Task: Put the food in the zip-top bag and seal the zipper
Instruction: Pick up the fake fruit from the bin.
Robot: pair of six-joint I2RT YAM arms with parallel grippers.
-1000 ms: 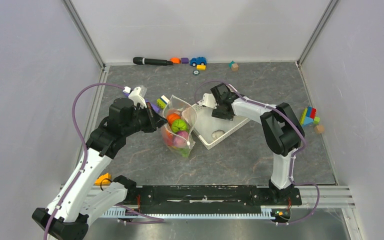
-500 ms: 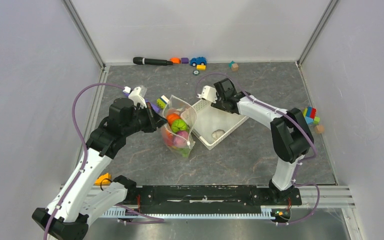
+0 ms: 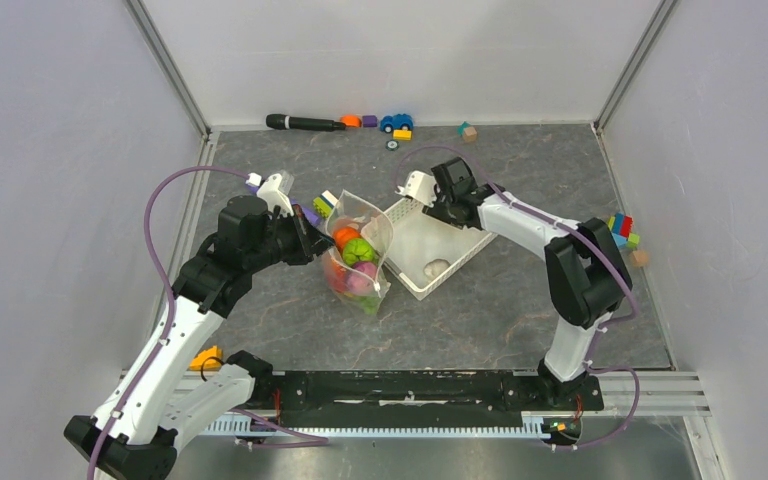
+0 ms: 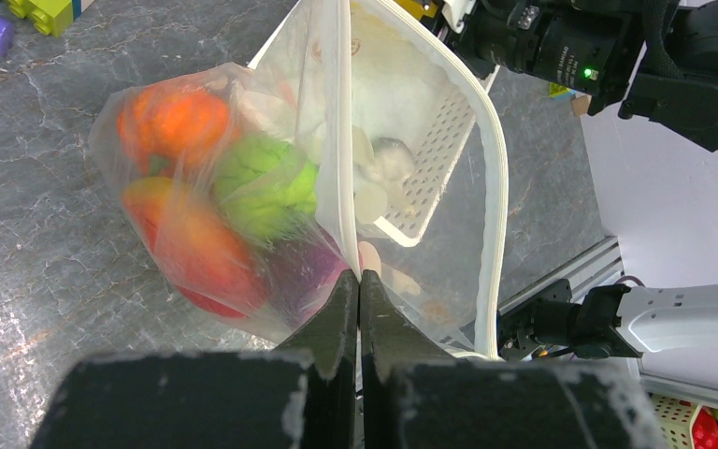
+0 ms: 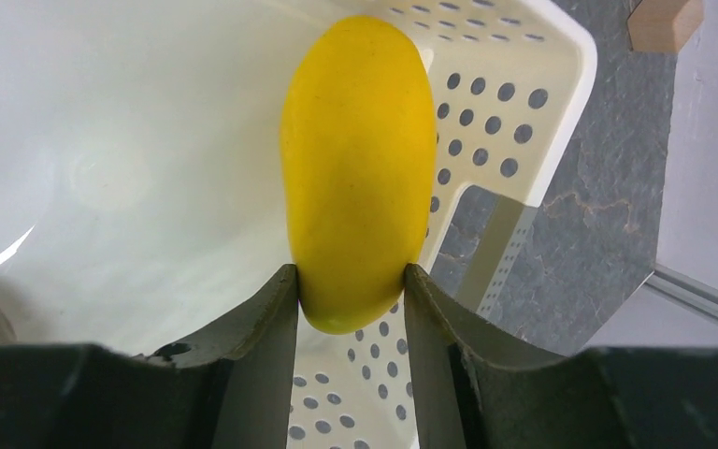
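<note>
Right gripper (image 3: 432,203) has risen a little at the white basket's far edge, and its jaws, wide a second ago, have come in onto the yellow mango (image 5: 355,159). Left arm and bag lie as they did.

Seen from the right wrist, the mango's long axis runs straight out from the fingers. Its near tip is pinched between them and its far end points at the basket's perforated corner wall (image 5: 486,122).

Just left of the basket stands the zip-top bag (image 3: 360,255), mouth up and gaping. The left gripper (image 4: 359,290), on the bag's side away from the basket, has its jaws pressed together on the mouth edge where the white zipper (image 4: 337,140) runs. An orange pumpkin (image 4: 173,122) and a green fruit (image 4: 262,182) lie inside the bag.
</note>
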